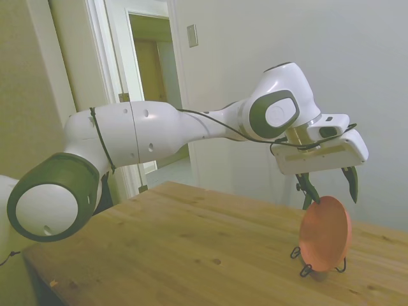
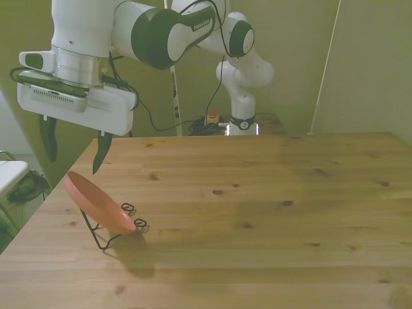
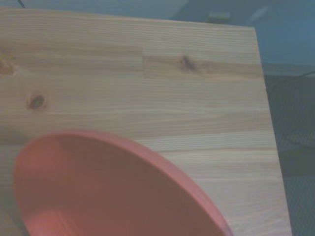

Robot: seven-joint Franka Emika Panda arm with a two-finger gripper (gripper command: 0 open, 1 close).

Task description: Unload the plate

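- I see the plate (image 2: 98, 203), round, salmon-orange, matte, propped tilted on its edge, lower left of my front view (image 1: 325, 233) (image 3: 108, 189).

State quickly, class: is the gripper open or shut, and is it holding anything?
Gripper: open, holding nothing, fingers spread just above the plate leaning on its stand.
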